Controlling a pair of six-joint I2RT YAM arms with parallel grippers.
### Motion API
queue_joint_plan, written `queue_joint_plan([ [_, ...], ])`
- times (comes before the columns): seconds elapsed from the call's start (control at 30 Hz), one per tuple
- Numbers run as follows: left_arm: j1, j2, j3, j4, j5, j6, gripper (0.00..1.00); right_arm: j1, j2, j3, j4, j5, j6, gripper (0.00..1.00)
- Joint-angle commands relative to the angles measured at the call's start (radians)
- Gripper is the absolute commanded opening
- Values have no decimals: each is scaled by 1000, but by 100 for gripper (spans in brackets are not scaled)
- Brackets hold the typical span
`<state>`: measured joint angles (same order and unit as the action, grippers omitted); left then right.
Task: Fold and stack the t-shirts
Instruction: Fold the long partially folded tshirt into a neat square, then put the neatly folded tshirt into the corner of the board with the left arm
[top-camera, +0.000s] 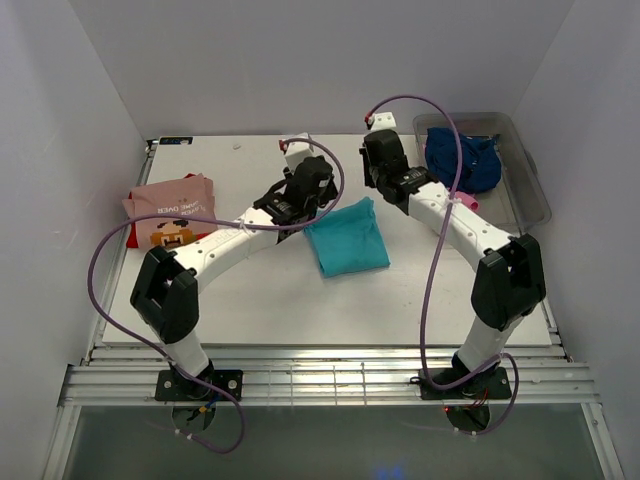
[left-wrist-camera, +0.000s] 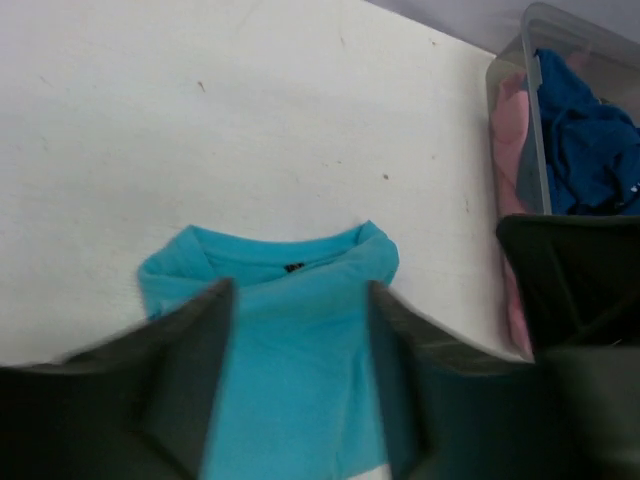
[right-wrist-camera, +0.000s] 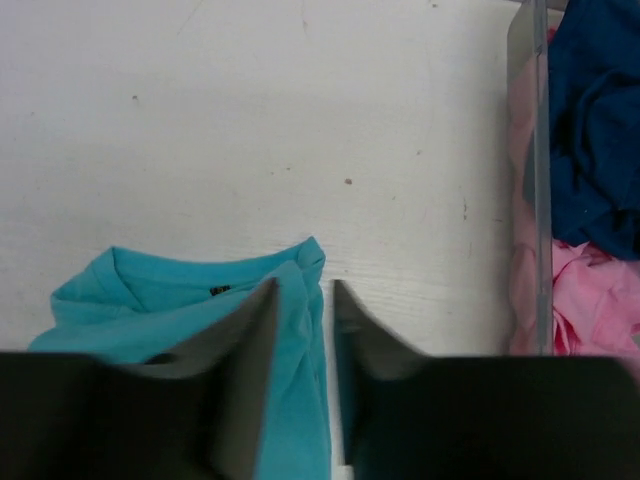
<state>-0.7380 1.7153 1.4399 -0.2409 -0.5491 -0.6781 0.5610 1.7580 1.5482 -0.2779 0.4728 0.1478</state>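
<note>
A folded turquoise t-shirt (top-camera: 347, 238) (left-wrist-camera: 290, 350) (right-wrist-camera: 150, 305) lies flat mid-table, collar toward the back. My left gripper (top-camera: 318, 212) (left-wrist-camera: 300, 305) hovers over its left half, open wide, with its fingers (left-wrist-camera: 205, 340) straddling the cloth. My right gripper (top-camera: 378, 197) (right-wrist-camera: 303, 295) is over the shirt's right edge, open by a narrow gap with nothing pinched. A salmon-pink t-shirt (top-camera: 172, 207) with white lettering rests folded on a red t-shirt (top-camera: 137, 236) at the left. A navy t-shirt (top-camera: 462, 160) (right-wrist-camera: 590, 130) and a bright pink t-shirt (right-wrist-camera: 590, 300) lie crumpled in the tub.
The clear grey plastic tub (top-camera: 530, 190) (left-wrist-camera: 520, 130) (right-wrist-camera: 528, 200) stands at the back right, close to the right arm. Purple cables loop off both arms. White walls close the table in on three sides.
</note>
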Motion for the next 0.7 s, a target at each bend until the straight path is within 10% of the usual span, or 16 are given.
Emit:
queue_joint_plan([
  [0.0,-35,-22,-90,-5,89,-38,50,0,-52,-132,28,-106,38,16],
  [0.13,-54,0,-179,5,170,-104,28,0,-52,-232,43,-258,78,8],
  [0.3,-54,-80,-291,20,178,-115,70,2,-58,-316,68,-424,128,8],
  [0.67,-8,-181,-498,153,296,-94,82,0,95,-362,45,-359,131,8],
])
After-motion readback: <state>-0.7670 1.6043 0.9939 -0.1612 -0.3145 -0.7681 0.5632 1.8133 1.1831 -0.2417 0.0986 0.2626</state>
